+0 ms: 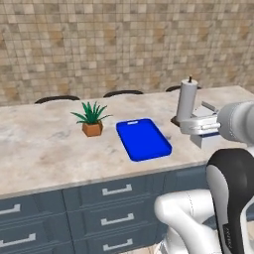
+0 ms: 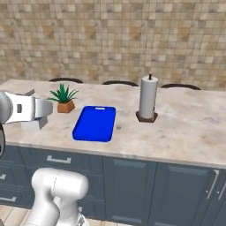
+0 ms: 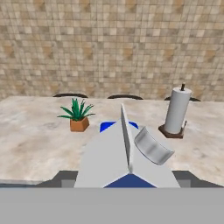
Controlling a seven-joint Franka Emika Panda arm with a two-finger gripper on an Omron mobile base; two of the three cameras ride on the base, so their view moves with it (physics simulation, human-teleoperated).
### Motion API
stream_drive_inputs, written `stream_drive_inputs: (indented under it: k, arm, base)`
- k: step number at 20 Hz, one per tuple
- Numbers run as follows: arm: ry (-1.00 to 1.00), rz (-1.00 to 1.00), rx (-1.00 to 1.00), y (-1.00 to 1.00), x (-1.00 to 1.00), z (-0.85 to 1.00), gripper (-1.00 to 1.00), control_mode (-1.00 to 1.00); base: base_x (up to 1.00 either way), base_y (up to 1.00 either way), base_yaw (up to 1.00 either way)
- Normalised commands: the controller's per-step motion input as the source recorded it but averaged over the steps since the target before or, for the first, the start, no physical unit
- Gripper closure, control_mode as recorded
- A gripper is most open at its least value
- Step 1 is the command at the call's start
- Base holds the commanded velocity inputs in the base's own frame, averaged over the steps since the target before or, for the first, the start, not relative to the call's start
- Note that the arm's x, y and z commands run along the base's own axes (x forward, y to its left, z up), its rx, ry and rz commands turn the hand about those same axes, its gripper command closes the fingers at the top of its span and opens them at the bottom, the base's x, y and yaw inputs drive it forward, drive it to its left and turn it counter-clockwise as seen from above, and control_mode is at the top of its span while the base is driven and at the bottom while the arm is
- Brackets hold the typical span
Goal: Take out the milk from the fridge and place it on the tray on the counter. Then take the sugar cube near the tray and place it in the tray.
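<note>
My gripper (image 1: 204, 130) is shut on the milk (image 1: 207, 140), a white gable-top carton with a blue band, held in the air at the counter's front edge, nearer to me than the tray. In the hand view the milk (image 3: 105, 162) looms between my fingertips (image 3: 65, 177). The bright-blue tray (image 1: 144, 139) lies flat on the beige counter (image 1: 44, 149). From the right, the gripper (image 2: 37, 115) and milk (image 2: 34, 125) hang left of the tray (image 2: 95, 123), and the tiny sugar cube (image 2: 118, 127) sits just right of it. The fridge is out of view.
A paper towel roll (image 1: 187, 99) on a dark base stands right of the tray. A small potted plant (image 1: 92, 119) stands to its left. Dark chair backs (image 1: 57, 98) line the counter's far edge, before a tiled wall. Drawers with silver handles (image 1: 116, 189) run below.
</note>
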Motion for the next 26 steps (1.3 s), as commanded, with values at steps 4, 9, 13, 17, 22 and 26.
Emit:
stream_drive_inputs:
  k: [4, 9, 13, 17, 22, 26]
  arm:
    - [0.0, 0.0, 0.0, 0.0, 0.0, 0.0, 1.0, 1.0]
    - [0.0, 0.0, 0.0, 0.0, 0.0, 0.0, 1.0, 1.0]
    - [0.0, 0.0, 0.0, 0.0, 0.0, 0.0, 1.0, 1.0]
    - [0.0, 0.0, 0.0, 0.0, 0.0, 0.0, 1.0, 1.0]
    - [0.0, 0.0, 0.0, 0.0, 0.0, 0.0, 1.0, 1.0]
    - [0.0, 0.0, 0.0, 0.0, 0.0, 0.0, 1.0, 1.0]
  base:
    - [0.55, -0.18, 0.0]
    - [0.45, -0.19, 0.0]
    - [0.53, -0.04, 0.0]
    - [0.42, -0.02, 0.0]
    - [0.15, -0.04, 0.01]
    - [0.19, -0.01, 0.09]
